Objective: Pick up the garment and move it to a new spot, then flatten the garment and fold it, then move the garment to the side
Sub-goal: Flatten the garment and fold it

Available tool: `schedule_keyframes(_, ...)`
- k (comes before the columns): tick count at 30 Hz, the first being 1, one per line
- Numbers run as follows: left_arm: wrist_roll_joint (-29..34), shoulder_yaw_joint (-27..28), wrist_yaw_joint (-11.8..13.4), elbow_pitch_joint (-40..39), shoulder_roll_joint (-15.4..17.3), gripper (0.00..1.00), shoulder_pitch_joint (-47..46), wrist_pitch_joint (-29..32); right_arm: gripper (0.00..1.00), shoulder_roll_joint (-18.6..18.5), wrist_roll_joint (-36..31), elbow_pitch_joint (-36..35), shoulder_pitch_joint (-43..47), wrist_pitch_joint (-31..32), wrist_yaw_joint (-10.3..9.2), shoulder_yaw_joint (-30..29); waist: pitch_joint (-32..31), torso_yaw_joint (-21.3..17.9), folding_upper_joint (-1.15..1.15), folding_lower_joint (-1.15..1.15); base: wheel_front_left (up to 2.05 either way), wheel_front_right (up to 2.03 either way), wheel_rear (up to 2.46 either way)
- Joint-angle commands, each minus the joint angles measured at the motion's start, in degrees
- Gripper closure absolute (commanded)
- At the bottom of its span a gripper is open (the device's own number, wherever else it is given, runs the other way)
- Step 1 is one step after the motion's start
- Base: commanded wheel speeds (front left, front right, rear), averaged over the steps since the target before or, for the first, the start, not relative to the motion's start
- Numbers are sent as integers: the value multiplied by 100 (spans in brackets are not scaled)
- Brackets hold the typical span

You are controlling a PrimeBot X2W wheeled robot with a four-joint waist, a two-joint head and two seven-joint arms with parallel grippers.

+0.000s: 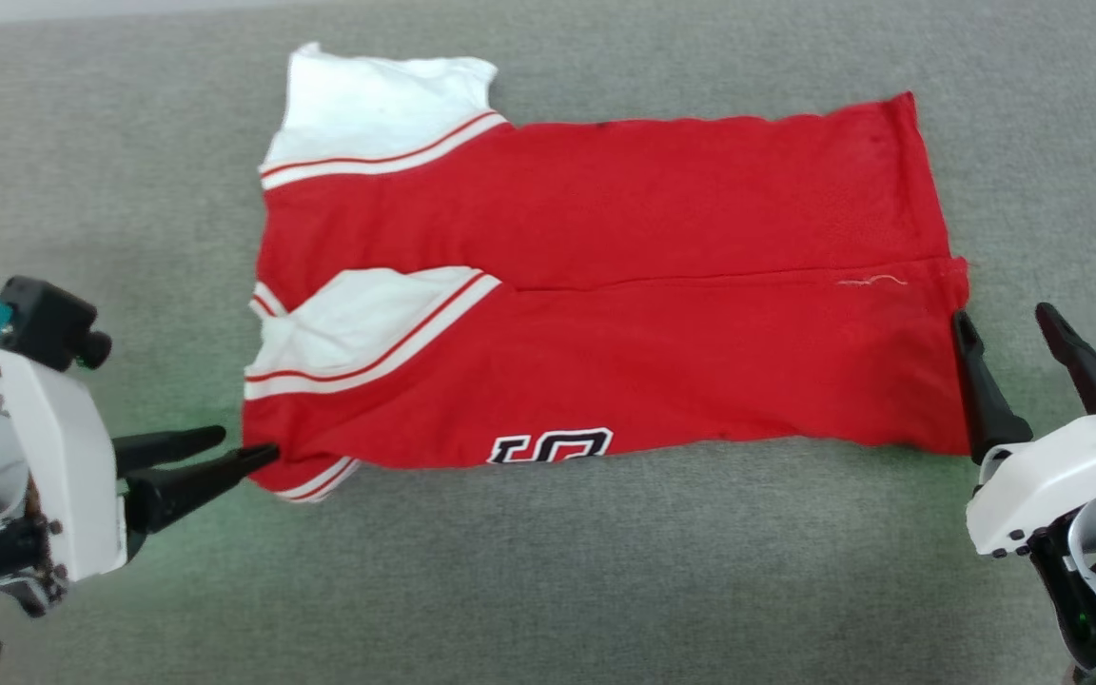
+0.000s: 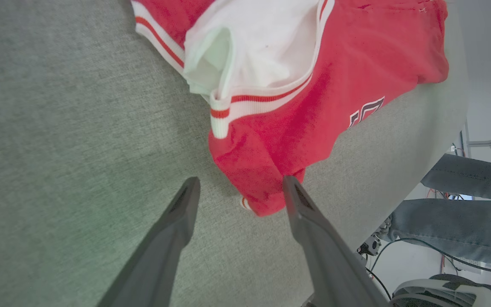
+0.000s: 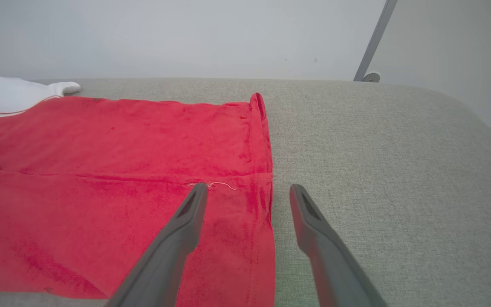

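The garment [image 1: 605,285] is a red jersey with white sleeves and black print, lying folded lengthwise on the grey cloth surface [image 1: 548,571]. My left gripper [image 1: 248,444] is open at its near left corner, fingers pointing right. In the left wrist view the left gripper [image 2: 240,181] stands open with the red corner of the garment [image 2: 356,64] lying between the tips, not pinched. My right gripper [image 1: 1001,314] is open at the garment's right hem. In the right wrist view the right gripper [image 3: 249,187] straddles that hem of the garment [image 3: 100,170], one finger over red cloth, the other over bare surface.
The grey surface's near edge [image 2: 399,179] drops off close behind the left gripper, with a person's legs in jeans [image 2: 463,221] and cables beyond it. A pale wall [image 3: 186,38] and a metal strut [image 3: 375,47] stand behind the far edge.
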Motion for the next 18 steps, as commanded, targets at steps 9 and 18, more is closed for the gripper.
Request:
schedule_keyframes(9,-223,-70,12,389,-363,0,270,302,0,31,70,-155,98,-82,-11,-4,376,-402,0,0,0,0,0)
schedule_keyframes(18,-409,116,12,253,-579,100,557,478,0,36,16,-353,159,189,-11,66,470,-461,0,0,0,0,0)
